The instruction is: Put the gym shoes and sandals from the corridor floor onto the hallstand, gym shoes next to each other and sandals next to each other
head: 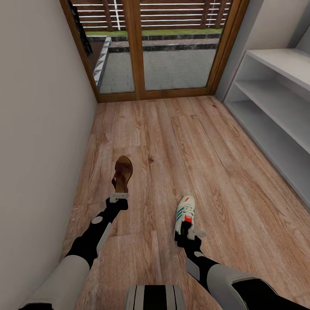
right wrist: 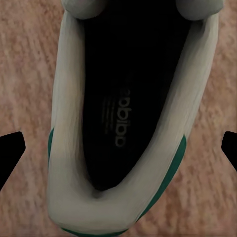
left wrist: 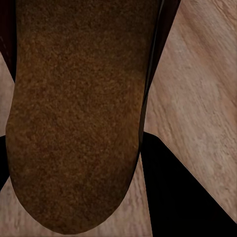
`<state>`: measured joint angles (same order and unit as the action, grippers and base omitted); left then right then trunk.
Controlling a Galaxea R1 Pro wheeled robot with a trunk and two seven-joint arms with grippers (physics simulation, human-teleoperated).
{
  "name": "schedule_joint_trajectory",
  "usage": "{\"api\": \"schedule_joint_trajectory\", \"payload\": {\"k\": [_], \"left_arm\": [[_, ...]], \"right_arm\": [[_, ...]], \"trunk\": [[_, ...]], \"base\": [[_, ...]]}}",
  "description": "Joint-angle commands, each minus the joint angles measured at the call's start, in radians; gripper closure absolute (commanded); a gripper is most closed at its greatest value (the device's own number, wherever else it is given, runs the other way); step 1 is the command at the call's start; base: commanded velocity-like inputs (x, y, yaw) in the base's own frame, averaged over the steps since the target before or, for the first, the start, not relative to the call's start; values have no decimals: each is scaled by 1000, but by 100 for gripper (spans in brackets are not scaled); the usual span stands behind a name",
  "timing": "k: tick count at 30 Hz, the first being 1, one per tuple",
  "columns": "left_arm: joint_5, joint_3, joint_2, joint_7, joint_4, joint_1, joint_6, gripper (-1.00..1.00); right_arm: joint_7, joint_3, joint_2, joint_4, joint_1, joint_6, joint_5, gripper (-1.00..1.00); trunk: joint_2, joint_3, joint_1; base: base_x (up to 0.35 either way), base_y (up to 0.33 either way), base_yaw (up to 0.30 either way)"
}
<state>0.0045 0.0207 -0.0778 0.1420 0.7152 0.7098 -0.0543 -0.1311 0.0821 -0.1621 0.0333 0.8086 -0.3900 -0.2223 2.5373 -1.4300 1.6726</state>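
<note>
Your left gripper [head: 119, 197] fingers clamp the flat dark brown leather-look sandal [head: 122, 173]; your right gripper [head: 187, 233] fingers are open around the white green-striped lace-up sneaker [head: 185, 213], near the pale grey-white shelf unit [head: 275, 107] at right.

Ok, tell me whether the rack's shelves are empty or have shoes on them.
Empty, as far as they show: the rack has bare shelves. The sandal is at the left gripper, the sneaker at the right gripper.
</note>
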Motion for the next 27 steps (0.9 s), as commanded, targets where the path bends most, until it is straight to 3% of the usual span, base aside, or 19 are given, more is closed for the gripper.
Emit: {"api": "schedule_joint_trajectory", "payload": {"k": [1, 27], "left_arm": [[-3, 2, 0, 5, 0, 0, -3, 100], [-3, 2, 0, 5, 0, 0, -3, 100]], "right_arm": [[-2, 9, 0, 4, 1, -6, -8, -100], [-6, 9, -2, 4, 1, -6, -11, -100]], "trunk": [[0, -1, 0], [0, -1, 0]], "base": [[0, 0, 0], [0, 0, 0]]}}
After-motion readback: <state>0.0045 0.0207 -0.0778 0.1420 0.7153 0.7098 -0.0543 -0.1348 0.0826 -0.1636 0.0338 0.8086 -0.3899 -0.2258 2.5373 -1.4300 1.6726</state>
